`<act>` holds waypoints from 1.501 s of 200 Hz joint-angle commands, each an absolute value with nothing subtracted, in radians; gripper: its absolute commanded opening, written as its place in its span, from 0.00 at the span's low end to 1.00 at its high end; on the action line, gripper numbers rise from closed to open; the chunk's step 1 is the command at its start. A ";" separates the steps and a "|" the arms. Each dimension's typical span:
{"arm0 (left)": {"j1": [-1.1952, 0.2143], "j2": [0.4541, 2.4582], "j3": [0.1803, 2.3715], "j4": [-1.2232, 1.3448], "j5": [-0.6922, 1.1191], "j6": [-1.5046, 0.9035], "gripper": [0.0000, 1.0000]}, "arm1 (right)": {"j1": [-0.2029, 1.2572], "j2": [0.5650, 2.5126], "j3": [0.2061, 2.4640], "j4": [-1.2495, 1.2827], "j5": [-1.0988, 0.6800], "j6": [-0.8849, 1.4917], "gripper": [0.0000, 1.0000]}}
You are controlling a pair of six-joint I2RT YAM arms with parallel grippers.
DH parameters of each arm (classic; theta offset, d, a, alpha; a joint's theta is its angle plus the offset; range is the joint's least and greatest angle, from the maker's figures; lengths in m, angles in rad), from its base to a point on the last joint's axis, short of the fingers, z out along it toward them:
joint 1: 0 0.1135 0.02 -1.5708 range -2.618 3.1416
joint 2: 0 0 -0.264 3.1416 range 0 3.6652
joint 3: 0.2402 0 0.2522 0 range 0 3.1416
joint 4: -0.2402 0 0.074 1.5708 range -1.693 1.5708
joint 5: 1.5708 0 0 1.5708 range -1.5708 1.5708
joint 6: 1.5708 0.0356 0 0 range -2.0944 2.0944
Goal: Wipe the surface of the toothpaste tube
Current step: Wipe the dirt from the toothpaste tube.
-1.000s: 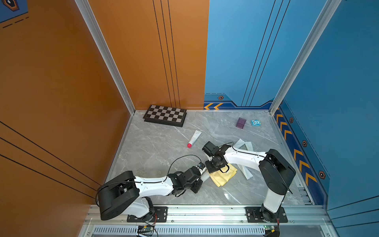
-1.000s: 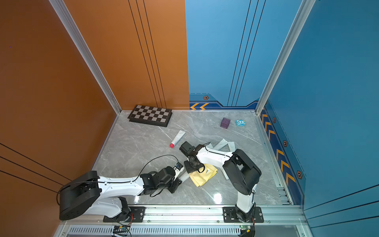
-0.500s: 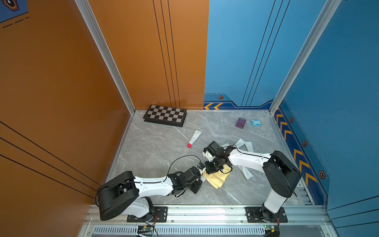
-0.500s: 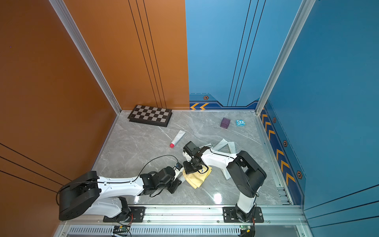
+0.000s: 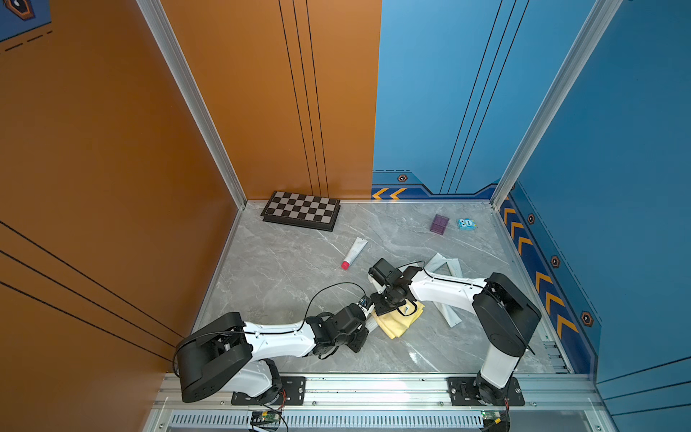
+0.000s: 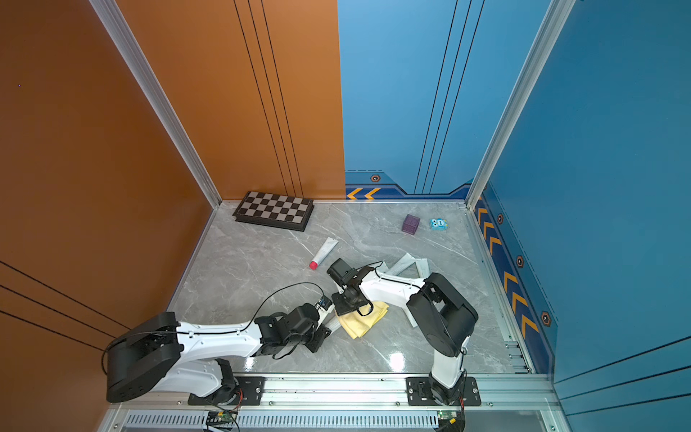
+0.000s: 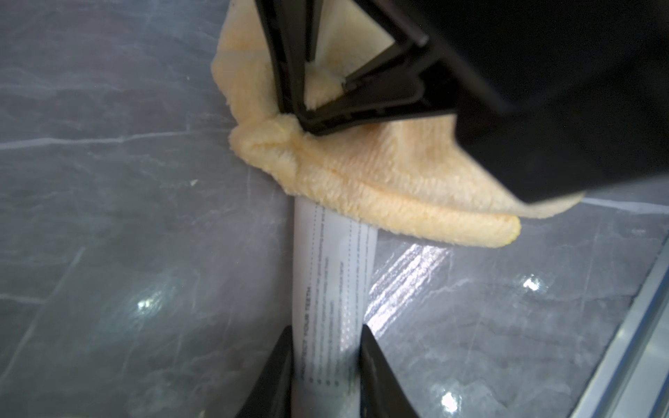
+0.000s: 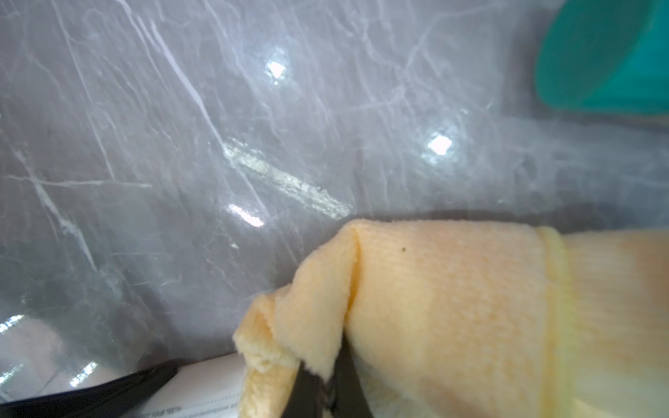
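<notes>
Left gripper [image 7: 324, 327]: narrow, its two black fingers clamped on the sides of the toothpaste tube [image 7: 331, 275] at one end.
Toothpaste tube: white with grey print, low over the tabletop [image 5: 284, 269] near the middle of the front edge, between the two arm bases. Whether it rests on the surface I cannot tell.
Long axis: it runs straight out from the left gripper's fingers towards the right arm, so the free end points at the cloth.
Cloth [image 7: 380, 181]: yellow and folded, lying across the tube's far end and hiding it. A bare stretch of tube shows between the cloth's edge and the left fingers.
Right gripper [image 8: 325, 387]: pinched tight on a fold of the cloth, directly above the covered end.
Nearer arm: both are at the tube. The left holds it and the right carries the wiper.
Coming move, as I judge it: the cloth should be drawn along the axis away from the left fingers, towards the free end.
Other tube [image 5: 354, 253]: red-capped, well apart towards the rear edge and untouched.
</notes>
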State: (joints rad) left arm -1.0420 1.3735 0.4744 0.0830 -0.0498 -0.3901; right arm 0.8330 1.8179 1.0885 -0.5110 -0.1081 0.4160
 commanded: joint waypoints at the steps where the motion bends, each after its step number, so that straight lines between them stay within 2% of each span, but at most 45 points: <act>1: -1.057 1.413 0.448 -0.005 -0.072 -0.354 0.23 | 0.846 1.945 0.990 -0.738 0.078 0.423 0.00; 36: -1.057 1.414 0.450 -0.004 -0.072 -0.354 0.23 | 0.847 1.907 0.970 -0.734 0.038 0.423 0.00; 85: -1.056 1.417 0.450 -0.003 -0.076 -0.353 0.23 | 0.891 1.813 0.905 -0.595 -0.367 0.448 0.00; 118: -1.057 1.416 0.450 -0.005 -0.076 -0.353 0.23 | 0.914 1.805 0.883 -0.546 -0.477 0.467 0.00; 145: -1.058 1.410 0.450 -0.008 -0.081 -0.354 0.23 | 0.907 1.804 0.882 -0.626 -0.343 0.454 0.00; 184: -1.055 1.401 0.445 -0.012 -0.096 -0.360 0.23 | 0.902 1.803 0.873 -0.760 0.025 0.489 0.00; 247: -1.055 1.396 0.444 -0.012 -0.089 -0.360 0.23 | 0.897 1.805 0.876 -0.788 0.237 0.567 0.00; 268: -1.055 1.394 0.444 -0.010 -0.086 -0.359 0.23 | 0.857 1.723 0.870 -0.773 0.250 0.568 0.00; 300: -1.056 1.399 0.446 -0.011 -0.080 -0.357 0.23 | 0.753 1.568 0.871 -0.705 0.099 0.536 0.00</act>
State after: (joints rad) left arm -1.0534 1.3697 0.4736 0.0864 -0.0490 -0.3637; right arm 0.8181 1.6314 0.9024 -0.5568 0.1555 0.5476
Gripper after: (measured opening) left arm 0.273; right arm 0.054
